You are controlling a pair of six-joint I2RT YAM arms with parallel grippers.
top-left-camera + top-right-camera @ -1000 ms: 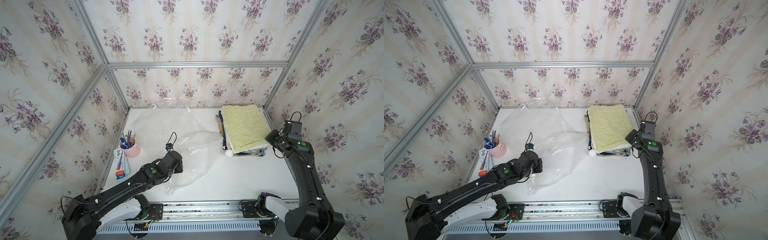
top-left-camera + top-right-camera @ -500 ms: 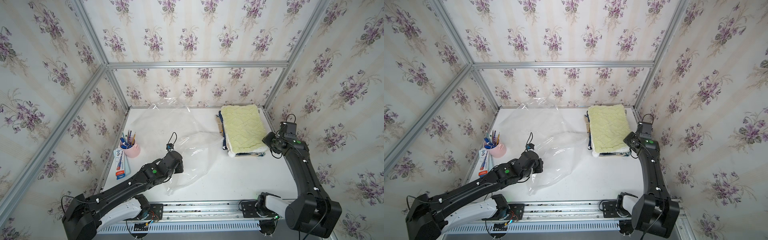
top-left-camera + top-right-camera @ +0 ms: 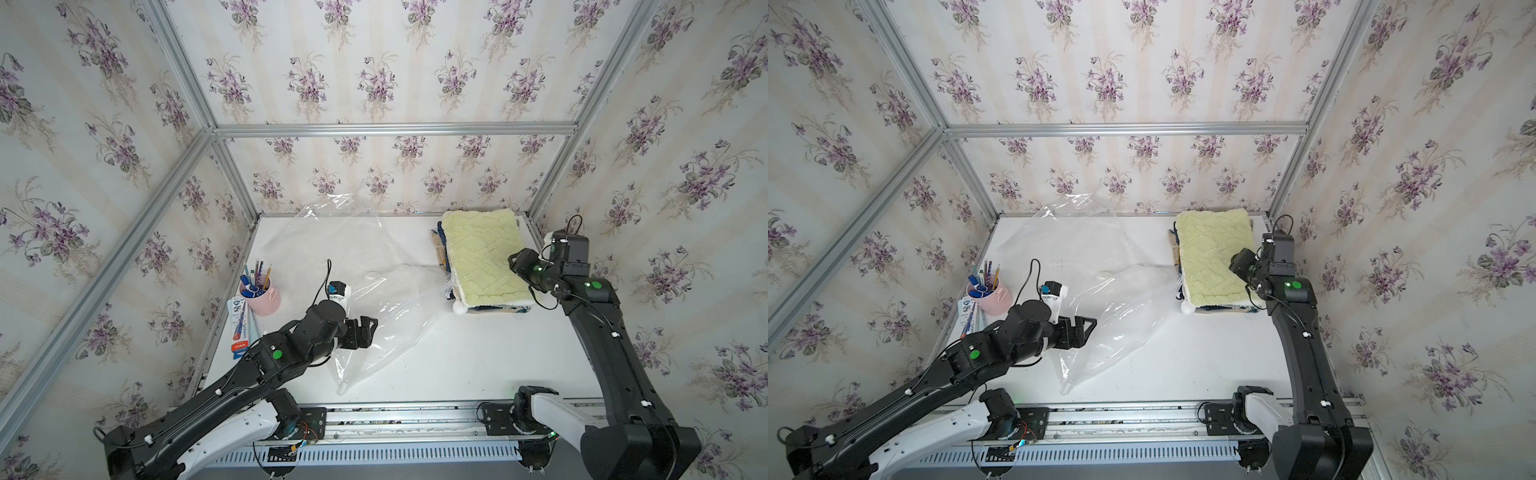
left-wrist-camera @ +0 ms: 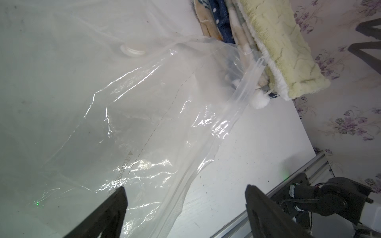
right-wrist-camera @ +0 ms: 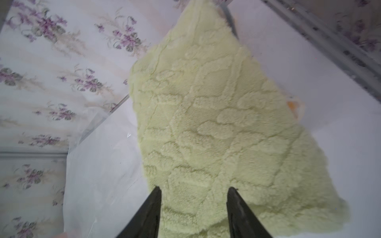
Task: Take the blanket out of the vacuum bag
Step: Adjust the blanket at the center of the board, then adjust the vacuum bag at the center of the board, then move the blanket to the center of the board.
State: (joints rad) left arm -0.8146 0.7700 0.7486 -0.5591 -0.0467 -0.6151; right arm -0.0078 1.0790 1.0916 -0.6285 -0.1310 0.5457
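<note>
The vacuum bag (image 3: pixel 374 299) (image 3: pixel 1100 303) lies flat and crinkled across the middle of the table, its white valve cap (image 4: pixel 134 49) facing up. Its zip edge (image 4: pixel 245 82) touches the near left corner of a folded stack at the back right. A pale green blanket (image 3: pixel 482 253) (image 3: pixel 1212 253) (image 5: pixel 216 113) tops that stack, outside the bag. My left gripper (image 3: pixel 365 328) (image 4: pixel 185 187) is open over the bag's near left part, holding nothing. My right gripper (image 3: pixel 515 264) (image 5: pixel 195 188) is open just above the green blanket's near right part.
A pink cup of pens (image 3: pixel 259 293) and a flat printed box (image 3: pixel 240 328) sit at the table's left edge. Darker patterned blankets (image 4: pixel 222 22) lie under the green one, with a white pompom (image 3: pixel 458 307) at the corner. Walls close three sides; a metal rail (image 3: pixel 415 415) runs along the front.
Both grippers have gone from shut to open. The left has let go of the bag. The right has released the blanket's right edge and moved slightly inward over it.
</note>
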